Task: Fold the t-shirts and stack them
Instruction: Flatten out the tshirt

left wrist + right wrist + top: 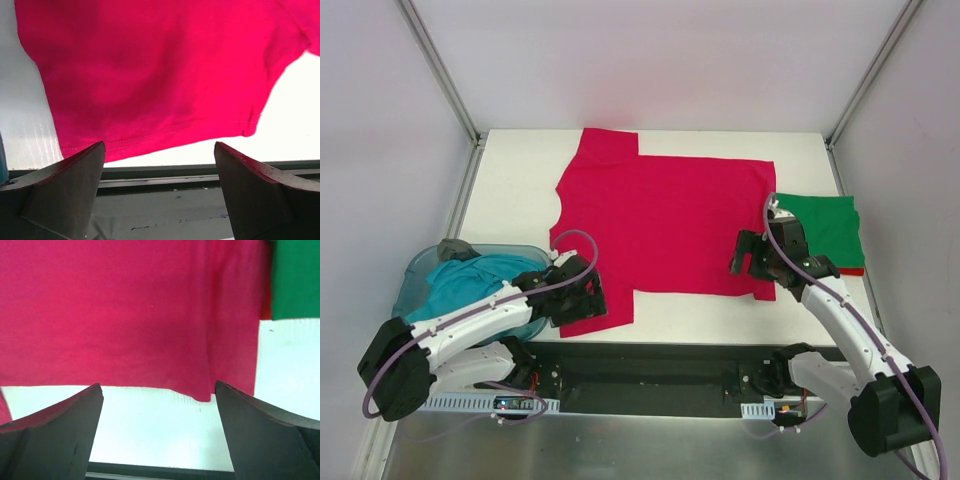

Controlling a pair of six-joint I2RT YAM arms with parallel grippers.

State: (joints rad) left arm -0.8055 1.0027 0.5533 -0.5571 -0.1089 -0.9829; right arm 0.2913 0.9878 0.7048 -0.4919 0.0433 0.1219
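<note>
**Folding table, one shirt spread flat, both grippers open**

Setting: pale enclosure walls with metal corner posts; white rectangular table (510, 190) with a dark strip along its near edge, where the two arm bases are bolted.

Item 1: crimson red short-sleeved cloth t-shirt (665, 225), spread flat across the middle of the table. One sleeve reaches the far edge and the other lies at the near edge, left of centre. The cloth is mostly smooth; a stitched hem shows in the left wrist view (150, 140).

Item 2: green cloth t-shirt (820, 232), folded into a rectangle at the right edge of the table, just beside the red shirt. A thin crimson red strip (835, 271) shows along its near side, beneath it.

Item 3: teal cloth t-shirt (470, 285), crumpled inside a translucent blue plastic tub (415, 272) at the near left corner. A grey lump (455, 248) sits at the tub's far rim; its kind cannot be told.

Item 4: left gripper (582, 300), over the near sleeve of the red shirt, jaws spread wide and holding nothing.

Item 5: right gripper (752, 258), at the red shirt's near right corner, jaws likewise wide apart and empty, with bare table between them in the right wrist view
</note>
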